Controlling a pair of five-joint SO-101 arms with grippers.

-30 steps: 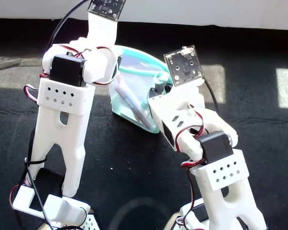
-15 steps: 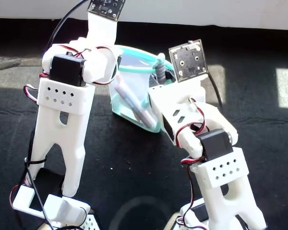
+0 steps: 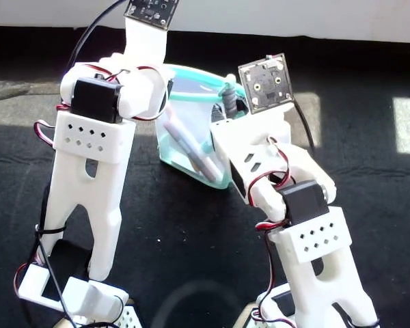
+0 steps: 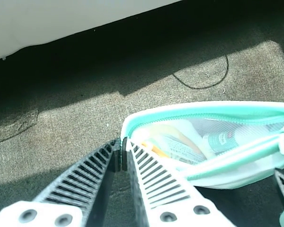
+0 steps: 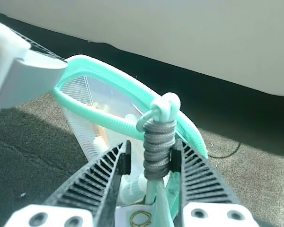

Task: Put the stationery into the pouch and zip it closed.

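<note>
Mint-green mesh pouch (image 3: pixel 184 113) stands on the dark felt surface (image 3: pixel 157 225) between the two arms. Its mouth is partly open, with pens and other stationery (image 3: pixel 191 150) inside. Left gripper (image 4: pixel 119 147) is closed flat on the pouch's end seam. Right gripper (image 5: pixel 149 158) is open around the grey cord-wrapped zip pull (image 5: pixel 158 142), jaws apart with the cord between them. Expect the pouch to be light and floppy: the mesh will likely buckle or drag if you pull without that end anchored, so put tension along the zip line. The cord pull looks soft and grippy; take it mid-wrap. One item inside carries print, too small to read.
</note>
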